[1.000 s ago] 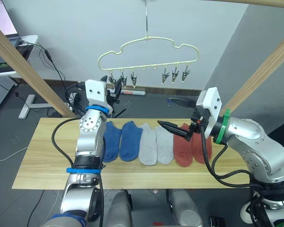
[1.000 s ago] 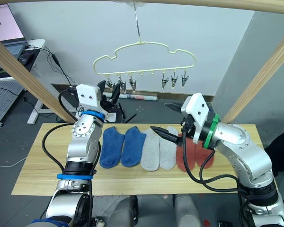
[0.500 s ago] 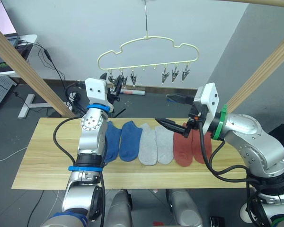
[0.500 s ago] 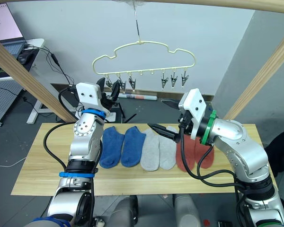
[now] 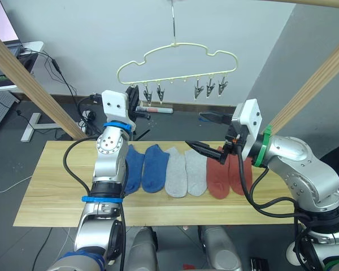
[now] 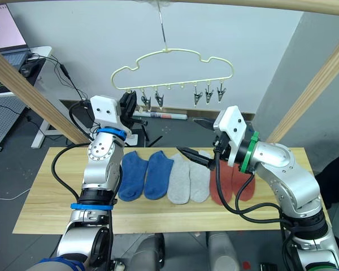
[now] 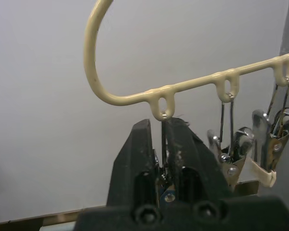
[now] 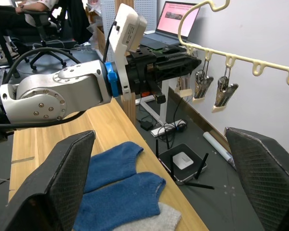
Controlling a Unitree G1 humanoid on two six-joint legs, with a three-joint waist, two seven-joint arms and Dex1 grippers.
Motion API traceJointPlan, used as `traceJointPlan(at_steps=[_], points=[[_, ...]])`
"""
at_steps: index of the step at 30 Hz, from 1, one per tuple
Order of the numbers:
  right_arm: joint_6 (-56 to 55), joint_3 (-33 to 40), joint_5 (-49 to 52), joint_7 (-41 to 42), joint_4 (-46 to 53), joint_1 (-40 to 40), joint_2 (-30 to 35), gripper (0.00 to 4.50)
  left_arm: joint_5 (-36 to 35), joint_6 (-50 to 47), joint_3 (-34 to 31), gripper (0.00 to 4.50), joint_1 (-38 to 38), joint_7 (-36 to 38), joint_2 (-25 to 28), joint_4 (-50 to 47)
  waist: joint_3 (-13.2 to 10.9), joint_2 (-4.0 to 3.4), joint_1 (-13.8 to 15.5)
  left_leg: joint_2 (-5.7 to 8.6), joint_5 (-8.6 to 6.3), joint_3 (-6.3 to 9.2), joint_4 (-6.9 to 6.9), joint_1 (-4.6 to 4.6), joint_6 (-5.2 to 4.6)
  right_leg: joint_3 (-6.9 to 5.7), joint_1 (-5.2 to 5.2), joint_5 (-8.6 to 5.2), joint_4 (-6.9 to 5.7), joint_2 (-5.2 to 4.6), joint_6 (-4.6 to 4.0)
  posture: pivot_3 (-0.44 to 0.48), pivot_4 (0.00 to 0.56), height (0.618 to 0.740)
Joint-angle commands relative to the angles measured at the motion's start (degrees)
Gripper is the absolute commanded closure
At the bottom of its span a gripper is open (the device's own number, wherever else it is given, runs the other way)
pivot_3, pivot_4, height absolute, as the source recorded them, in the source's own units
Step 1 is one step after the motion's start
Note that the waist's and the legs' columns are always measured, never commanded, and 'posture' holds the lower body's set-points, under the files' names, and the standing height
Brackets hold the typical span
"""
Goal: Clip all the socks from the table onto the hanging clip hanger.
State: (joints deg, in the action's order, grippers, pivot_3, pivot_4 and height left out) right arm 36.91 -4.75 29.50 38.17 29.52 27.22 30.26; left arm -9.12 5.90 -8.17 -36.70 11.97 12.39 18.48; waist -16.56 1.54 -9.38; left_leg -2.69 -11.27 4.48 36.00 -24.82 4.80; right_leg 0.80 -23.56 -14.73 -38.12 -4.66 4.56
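Socks (image 5: 186, 172) all six on the table (image 5: 51, 186), none clipped up yet.

Left gripper (image 7: 161, 144) is up at the clip hanger (image 5: 178, 62), fingers pressed together around the end clip (image 5: 133, 93), the one at about 9 o'clock on the rail. Right gripper (image 5: 206, 132) hangs over the grey and rust-red pairs with its two fingers spread wide, nothing in them. Sock row runs blue, blue, grey, grey, red, red, lying flat side by side across the middle of the planks. Other silver clips (image 5: 209, 87) dangle free.
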Motion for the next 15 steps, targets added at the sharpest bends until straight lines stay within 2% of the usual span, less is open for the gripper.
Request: traceJointPlan(at_steps=[1, 4, 8, 11, 15], points=[[-0.75, 1.99, -2.02, -2.68, 0.36, -2.61, 0.44, 0.00, 0.25, 1.01, -0.06, 4.48, -0.55, 0.00, 0.37, -2.51, 0.00, 0.00, 0.01, 0.00, 0.00, 0.00, 0.00, 0.00, 0.00, -0.01, 0.00, 0.00, 0.00, 0.00, 0.00, -0.332, 0.297, 0.689], [-1.83, 2.56, -8.24, -8.03, -1.38, -8.30, 1.11, 0.00, 0.36, 0.51, 0.03, 4.48, -0.35, 0.06, 0.52, -3.55, 0.00, 0.01, 0.05, 0.00, 0.00, 0.00, 0.00, -0.01, 0.00, 0.01, 0.00, 0.00, 0.01, 0.00, 0.01, -0.329, 0.298, 0.689], [-4.41, 4.14, -16.04, -17.58, -7.92, -16.57, -1.64, 0.00, 0.71, -0.24, 0.52, 4.48, 0.21, 0.67, 1.02, -5.34, -0.02, 0.01, 0.06, 0.00, 0.00, -0.02, -0.05, -0.02, 0.00, 0.01, -0.02, -0.01, 0.03, 0.00, 0.02, -0.318, 0.304, 0.689], [-7.66, 5.42, -18.53, -21.15, -14.93, -18.12, -4.42, 0.00, 0.70, -0.88, 0.53, 4.48, 0.41, 0.85, 1.39, -6.00, -0.14, 0.00, -0.03, 0.00, 0.00, -0.06, -0.03, -0.02, 0.00, 0.06, -0.07, -0.01, -0.01, 0.00, 0.02, -0.311, 0.306, 0.689], [-14.23, 6.14, -21.02, -23.07, -27.16, -16.31, -7.47, 0.00, 0.63, -1.86, 0.55, 4.48, 0.49, 1.15, 1.82, -6.60, -0.33, 0.00, -0.10, 0.00, 0.01, -0.07, -0.01, -0.02, 0.00, 0.09, -0.07, -0.08, -0.05, 0.00, 0.19, -0.290, 0.311, 0.689]])
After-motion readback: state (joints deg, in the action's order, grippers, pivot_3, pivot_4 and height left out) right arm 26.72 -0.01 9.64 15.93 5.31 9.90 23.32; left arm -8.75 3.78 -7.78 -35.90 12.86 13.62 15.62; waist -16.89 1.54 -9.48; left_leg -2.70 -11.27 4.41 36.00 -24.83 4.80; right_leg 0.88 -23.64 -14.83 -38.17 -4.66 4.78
